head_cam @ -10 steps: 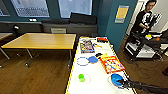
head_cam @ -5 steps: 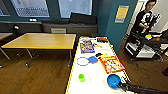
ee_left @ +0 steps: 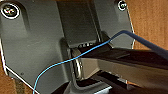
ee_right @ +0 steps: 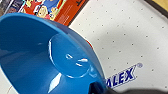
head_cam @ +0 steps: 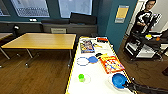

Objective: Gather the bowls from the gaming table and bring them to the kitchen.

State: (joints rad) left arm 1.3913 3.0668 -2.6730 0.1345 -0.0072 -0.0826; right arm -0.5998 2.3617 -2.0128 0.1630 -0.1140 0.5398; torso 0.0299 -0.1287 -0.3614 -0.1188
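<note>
Right arm reaching low from the near right, right gripper (head_cam: 126,85) clamped on the near blue bowl (head_cam: 118,80) at the white gaming table's (head_cam: 96,77) near right edge, second blue bowl (head_cam: 93,59) farther along, mid-table.

bare white top (head_cam: 96,76) between green cup (head_cam: 81,77) and near blue bowl (head_cam: 118,80), orange box (head_cam: 111,64) beyond

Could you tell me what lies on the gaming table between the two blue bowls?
In the head view, the red game box lies between the far bowl and the near bowl.
</note>
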